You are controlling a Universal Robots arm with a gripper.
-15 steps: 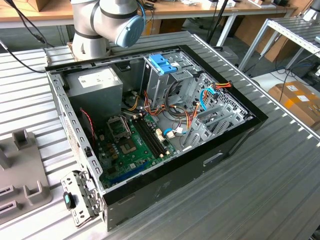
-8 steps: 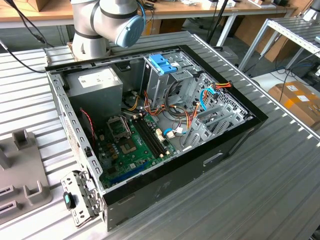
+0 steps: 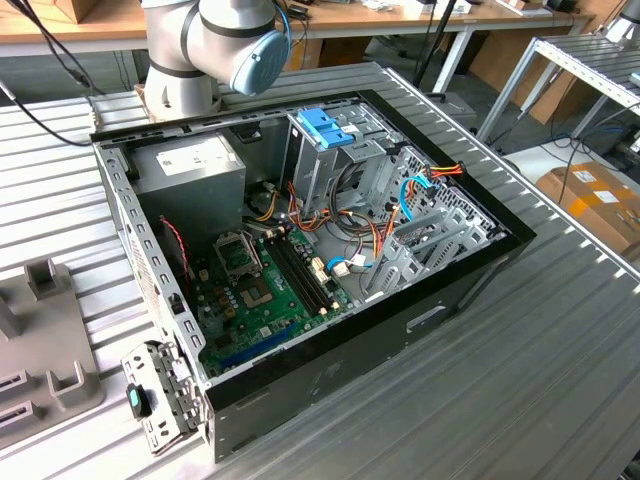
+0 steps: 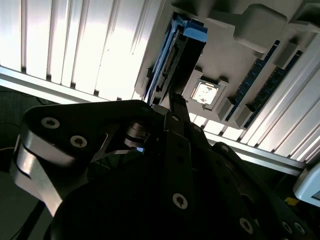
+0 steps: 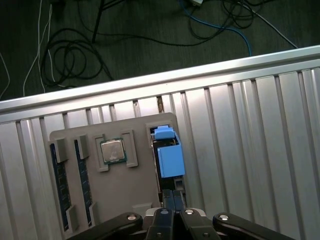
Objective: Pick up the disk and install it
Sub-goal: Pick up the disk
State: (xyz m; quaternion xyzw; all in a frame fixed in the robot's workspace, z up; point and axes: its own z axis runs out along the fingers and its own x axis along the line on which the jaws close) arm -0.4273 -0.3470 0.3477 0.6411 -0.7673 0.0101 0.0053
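Light-blue plastic frames the disk (image 5: 169, 159), standing on edge in a grey moulded tray (image 5: 137, 180).
The black gripper (image 5: 173, 196) sits just behind it, fingers nearly together, tips at its end; holding nothing.

We see the disk (image 5: 170, 160) framed in light blue, near one edge of a pale grey tray (image 5: 137, 177) (which also carries a silver chip (image 5: 113, 150) and dark bluish strips (image 5: 60, 172)). The gripper (image 5: 173, 197) is black, the table (image 5: 260, 150) ribbed silver. The computer case (image 3: 380, 350) is black, its board (image 3: 230, 320) green.
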